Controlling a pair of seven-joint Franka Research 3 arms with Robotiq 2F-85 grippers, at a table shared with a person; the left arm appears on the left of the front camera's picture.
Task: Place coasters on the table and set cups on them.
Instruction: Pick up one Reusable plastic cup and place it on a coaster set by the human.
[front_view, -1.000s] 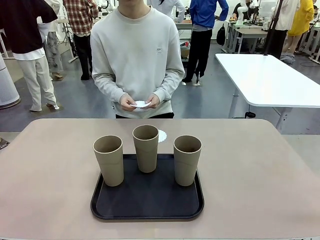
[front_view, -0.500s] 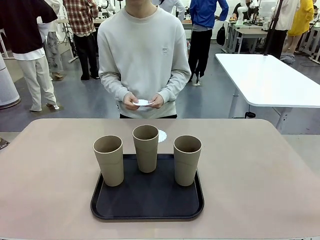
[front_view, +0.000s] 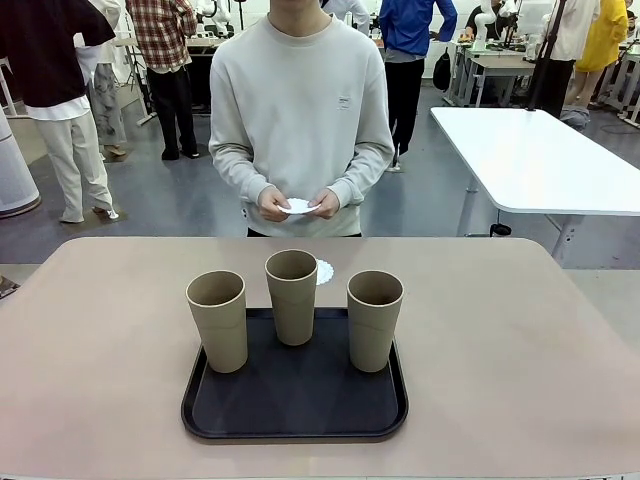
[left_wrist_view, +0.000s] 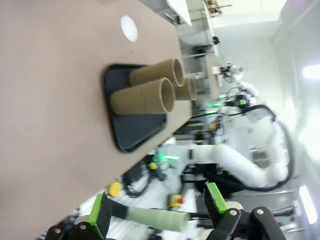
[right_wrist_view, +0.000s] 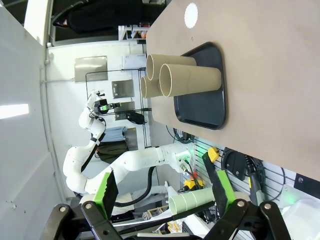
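Three tall tan cups stand on the black tray (front_view: 300, 415): a left cup (front_view: 218, 320), a middle cup (front_view: 292, 296) and a right cup (front_view: 374, 319). One white lacy coaster (front_view: 323, 271) lies on the beige table (front_view: 520, 340) just behind the middle cup. The person at the far side holds more coasters (front_view: 298, 206) in both hands above the table's far edge. My left gripper (left_wrist_view: 157, 212) hangs open off the table's side, far from the cups (left_wrist_view: 145, 95) and the coaster (left_wrist_view: 129, 28). My right gripper (right_wrist_view: 165, 187) is open too, away from the cups (right_wrist_view: 192, 80) and the coaster (right_wrist_view: 191, 15).
A white table (front_view: 540, 160) stands at the back right, and other people stand behind. Bare beige tabletop lies on both sides of the tray. The right arm (left_wrist_view: 240, 165) shows in the left wrist view beyond the table. The left arm (right_wrist_view: 135, 160) shows in the right wrist view.
The person has stepped a little to the picture's right, carrying the coasters along in both hands. The cups, the tray and the coaster on the table have not moved.
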